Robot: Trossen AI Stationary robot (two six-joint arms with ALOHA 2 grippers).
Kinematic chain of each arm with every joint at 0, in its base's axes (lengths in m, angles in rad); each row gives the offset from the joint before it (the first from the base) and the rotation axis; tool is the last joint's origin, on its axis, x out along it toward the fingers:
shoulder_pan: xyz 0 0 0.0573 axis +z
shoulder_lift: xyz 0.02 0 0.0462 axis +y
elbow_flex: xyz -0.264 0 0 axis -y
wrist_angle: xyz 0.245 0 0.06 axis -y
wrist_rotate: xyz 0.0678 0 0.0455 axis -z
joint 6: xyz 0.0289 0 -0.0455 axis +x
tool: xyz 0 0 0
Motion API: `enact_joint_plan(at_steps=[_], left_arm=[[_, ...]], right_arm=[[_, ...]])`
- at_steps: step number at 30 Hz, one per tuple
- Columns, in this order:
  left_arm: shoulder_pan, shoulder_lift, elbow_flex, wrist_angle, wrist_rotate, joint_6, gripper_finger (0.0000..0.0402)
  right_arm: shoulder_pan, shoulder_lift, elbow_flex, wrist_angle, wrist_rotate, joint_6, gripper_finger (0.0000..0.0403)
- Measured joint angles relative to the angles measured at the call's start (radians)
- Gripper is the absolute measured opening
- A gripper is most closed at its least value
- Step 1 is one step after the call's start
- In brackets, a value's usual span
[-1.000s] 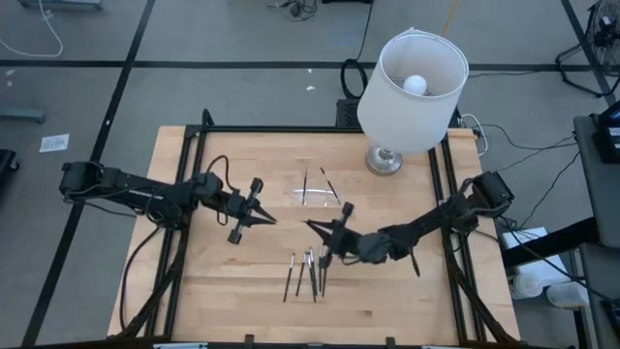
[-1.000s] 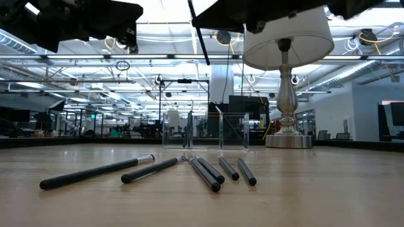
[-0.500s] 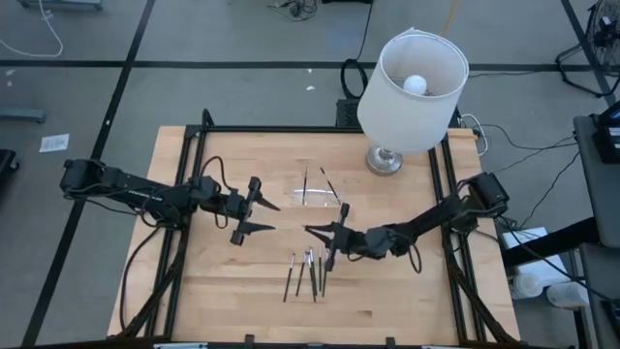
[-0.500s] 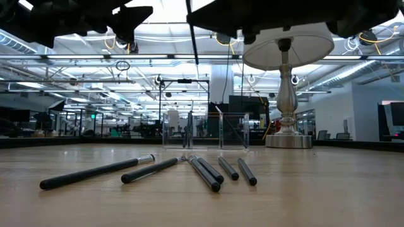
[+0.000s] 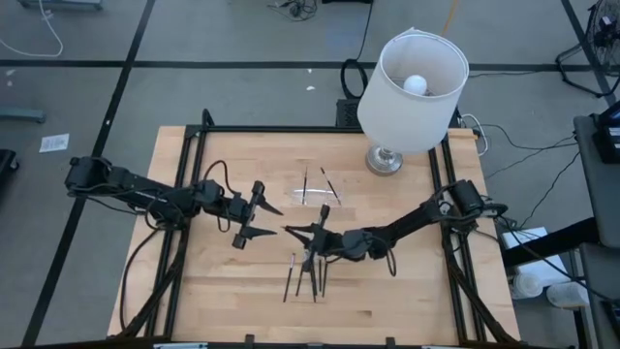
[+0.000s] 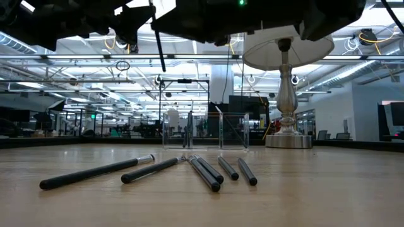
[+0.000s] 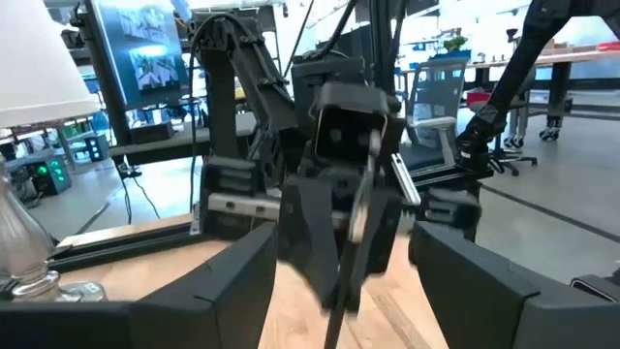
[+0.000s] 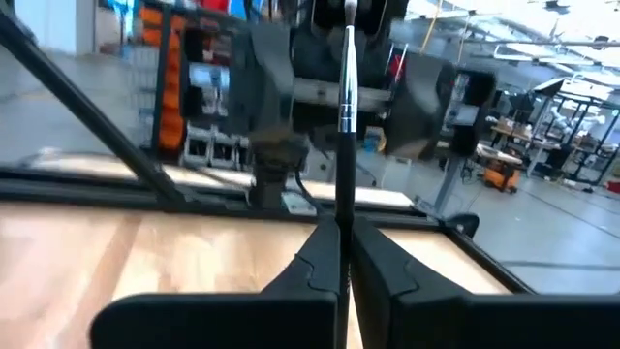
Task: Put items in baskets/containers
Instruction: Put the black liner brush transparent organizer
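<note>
One thin dark stick (image 8: 345,126) with a silvery ferrule is held upright between the pressed-together fingers of the right claw (image 5: 312,234), just left of the middle of the high view and above the desk (image 5: 232,301). In the left wrist view the same stick (image 7: 355,237) is seen clamped in that claw, facing the camera. A loose group of sticks (image 5: 305,273) lies on the desk in the lower middle of the high view, directly below the right claw; in the low view six of them (image 6: 189,169) are seen fanned out on the wood in the foreground. The clear tray (image 5: 319,191) sits in the upper middle of the desk, with two sticks (image 5: 316,183) seen within its outline. The left claw (image 5: 269,219) is held wide open and empty, left of centre, its tips pointed toward the right claw. A white-shaded lamp (image 5: 412,92) stands at the upper right of the desk.
</note>
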State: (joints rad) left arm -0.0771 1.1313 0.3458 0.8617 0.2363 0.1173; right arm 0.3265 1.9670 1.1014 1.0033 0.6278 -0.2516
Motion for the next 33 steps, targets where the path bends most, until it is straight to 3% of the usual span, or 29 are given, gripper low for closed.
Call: enact_joint_plan(at_steps=[33], left_arm=[[-0.003,0.029,0.003,0.033,-0.018,0.001,0.0245]], right_arm=[[-0.024,0.011,0.014,-0.014,-0.005,0.068,0.0000]])
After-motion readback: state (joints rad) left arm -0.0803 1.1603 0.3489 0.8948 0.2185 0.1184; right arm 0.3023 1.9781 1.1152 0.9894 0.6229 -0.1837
